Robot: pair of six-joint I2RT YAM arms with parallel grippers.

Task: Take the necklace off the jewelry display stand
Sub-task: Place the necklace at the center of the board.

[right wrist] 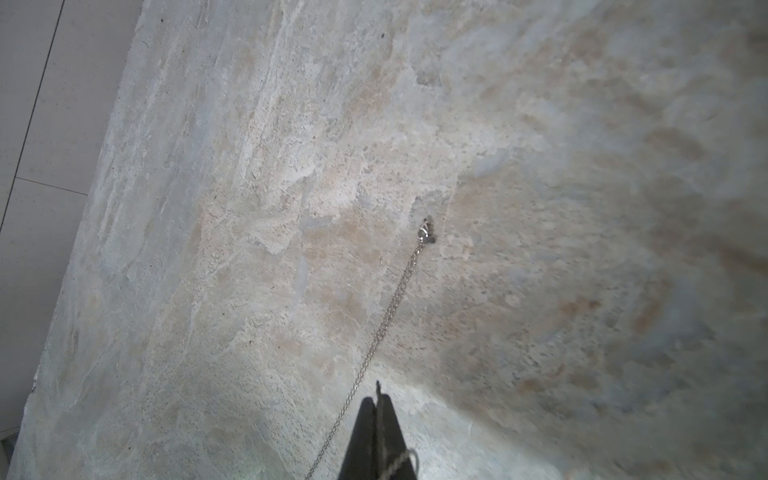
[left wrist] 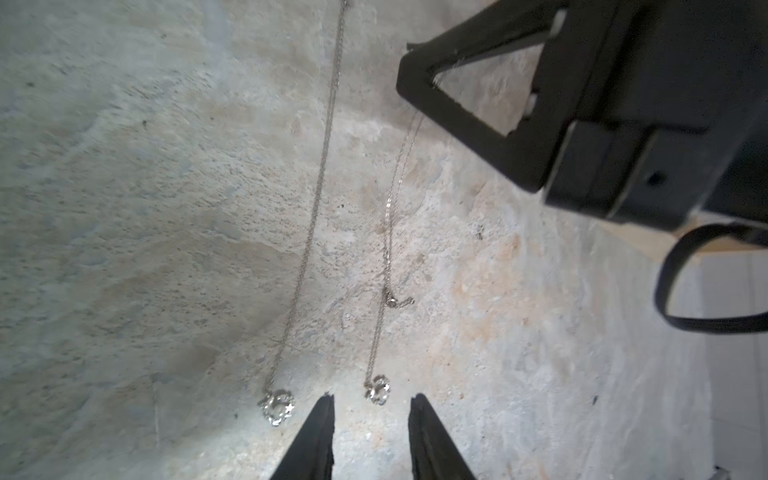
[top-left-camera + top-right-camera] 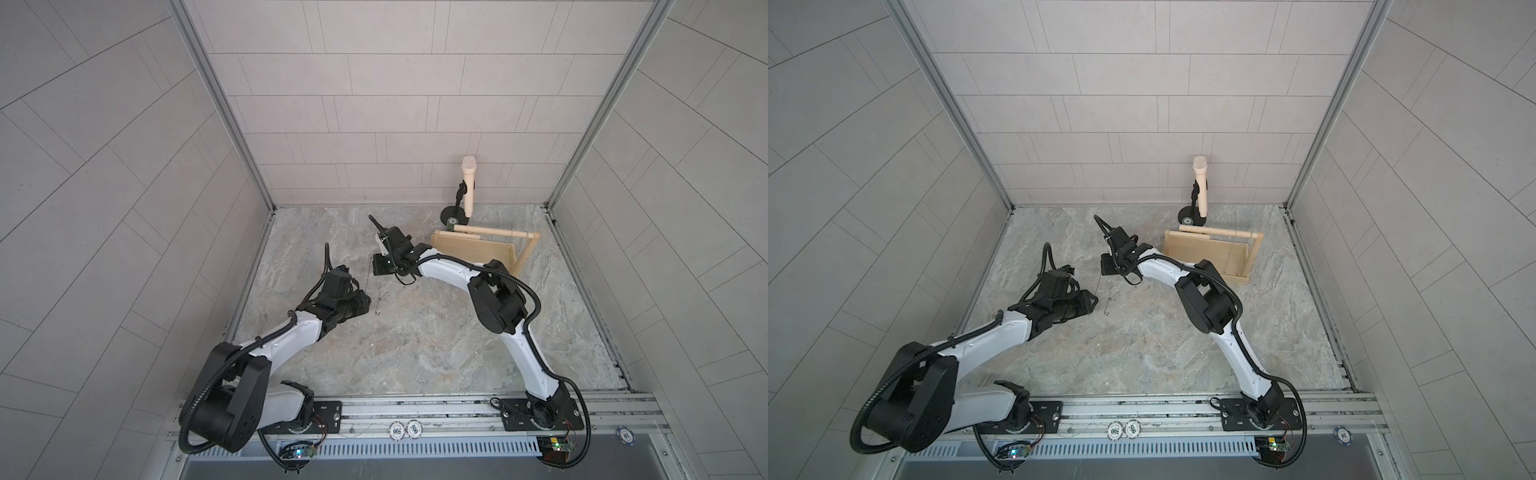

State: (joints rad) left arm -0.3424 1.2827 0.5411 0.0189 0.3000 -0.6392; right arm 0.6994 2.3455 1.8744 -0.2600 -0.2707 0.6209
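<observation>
Two thin chains (image 2: 316, 199) run ahead of the left claw (image 2: 374, 397), each ending in a small shiny piece. I cannot tell whether both belong to one necklace (image 2: 390, 224).

The nearer chain is that necklace. It is off the stand (image 3: 469, 249) and well apart from it. Its upper end is pinched in the clenched right claw (image 1: 377, 405) and its lower end rests on the table (image 3: 415, 353).

The left claw is released, its jaws parted with nothing between them and its tips flanking the pendant (image 2: 377, 388).

So fine a chain could slide out of the right claw if that arm lifts or swings sharply. A left tip could hook the pendant and drag it as that claw pulls away. The chains lie close together, so a sideways tug might tangle them. The right arm (image 3: 494, 299) bends near the stand, and a wide swing could knock it over.
</observation>
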